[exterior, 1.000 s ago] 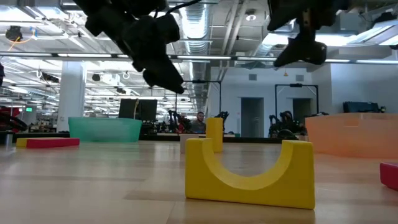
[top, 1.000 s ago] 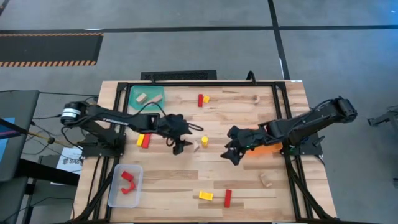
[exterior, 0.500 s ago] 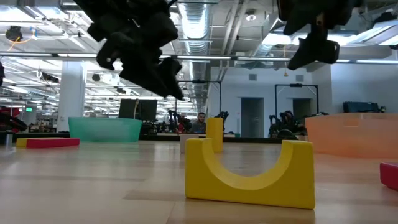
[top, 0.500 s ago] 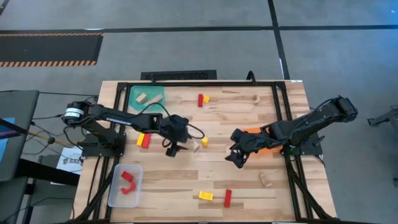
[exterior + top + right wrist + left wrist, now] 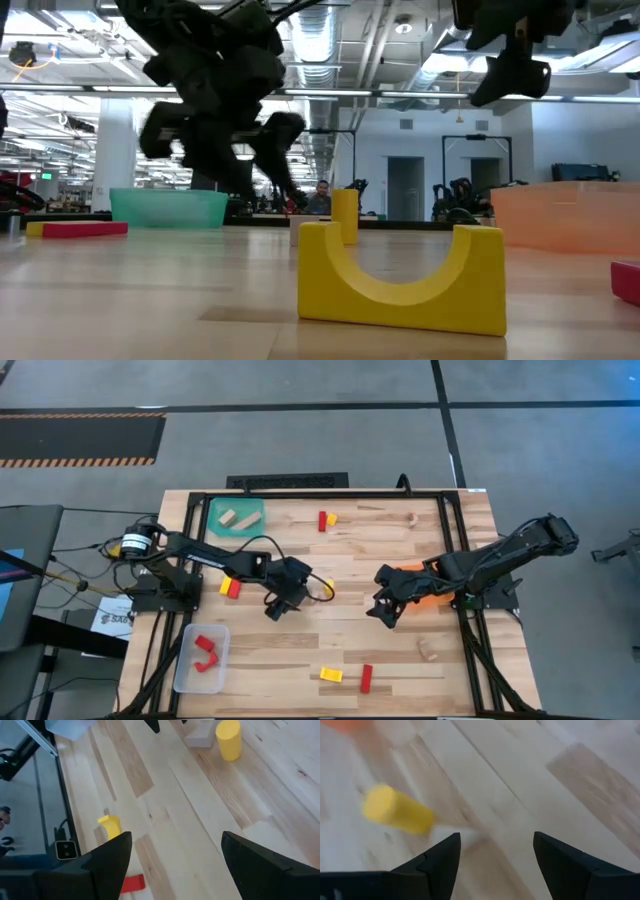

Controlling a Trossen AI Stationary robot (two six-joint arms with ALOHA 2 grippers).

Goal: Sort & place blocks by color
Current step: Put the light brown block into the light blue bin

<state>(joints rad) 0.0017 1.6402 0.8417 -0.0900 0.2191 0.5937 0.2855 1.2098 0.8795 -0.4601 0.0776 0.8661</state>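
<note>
My left gripper point(image 5: 279, 605) is open and hovers low over bare wood at mid-table, just left of a yellow cylinder point(image 5: 329, 586) standing on end beside a pale wood block point(image 5: 199, 739). Its wrist view shows that cylinder point(image 5: 397, 812) beyond the spread fingers. In the low view the left gripper point(image 5: 250, 168) hangs near the tabletop. My right gripper point(image 5: 383, 613), open and empty, floats higher point(image 5: 510, 75), right of centre. Near the front edge rest a yellow arch block point(image 5: 330, 674) and a red brick point(image 5: 366, 677).
A teal tray point(image 5: 247, 506) at far left holds pale blocks. A clear tray point(image 5: 186, 670) at near left holds red blocks. An orange tray point(image 5: 432, 597) lies under the right arm. Loose blocks: a red and yellow pair point(image 5: 232, 587), another pair point(image 5: 325, 519), a pale cylinder point(image 5: 411, 518), a pale block point(image 5: 428, 650).
My left gripper has come down toward the tabletop, shifted slightly toward the table's left and near edge, and turned about its wrist. My right gripper has drifted a little toward the table's right. No block has moved.
</note>
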